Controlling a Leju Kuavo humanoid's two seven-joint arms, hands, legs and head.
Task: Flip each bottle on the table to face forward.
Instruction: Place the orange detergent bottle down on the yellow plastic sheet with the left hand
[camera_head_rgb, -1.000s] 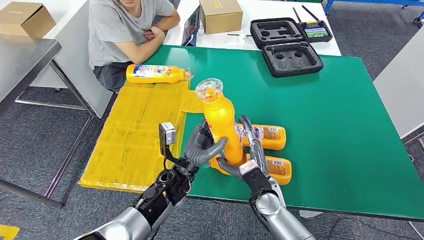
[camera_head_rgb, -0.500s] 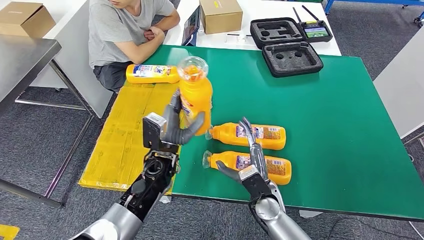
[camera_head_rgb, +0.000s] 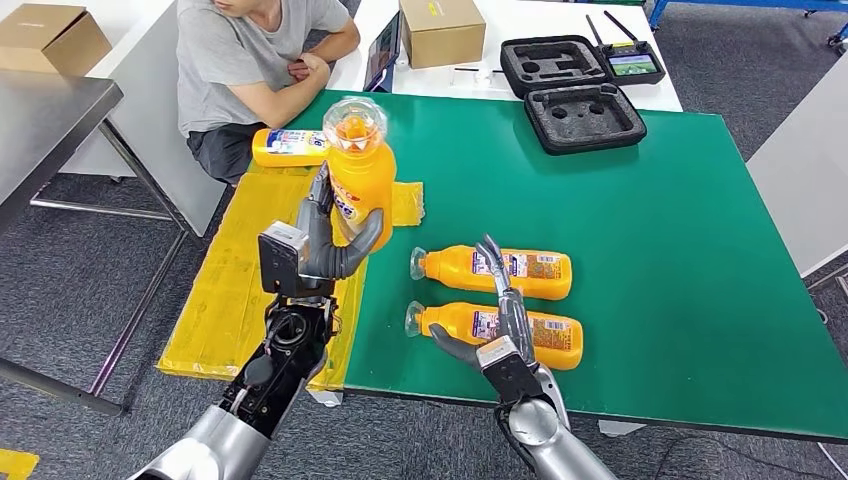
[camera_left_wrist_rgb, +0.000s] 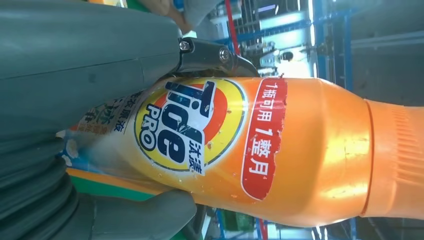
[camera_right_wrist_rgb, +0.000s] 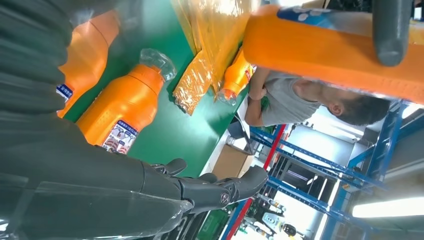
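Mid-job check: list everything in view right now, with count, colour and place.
held bottle: 1, orange, upright, lifted over the table's left edge
lying bottles: 2, orange, side by side near the table's front edge
far bottle: 1, orange, lying on the yellow sheet by the person
yellow sheet: 1, left of the table
green table: 1
foam case: 1, black, far side
cardboard boxes: 2, brown
person: 1, grey shirt, seated far left
left hand: grips the held bottle
right hand: fingers apart, over the lying bottles

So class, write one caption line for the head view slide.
Left hand holds an orange bottle upright above the yellow sheet; right hand open near two lying bottles.
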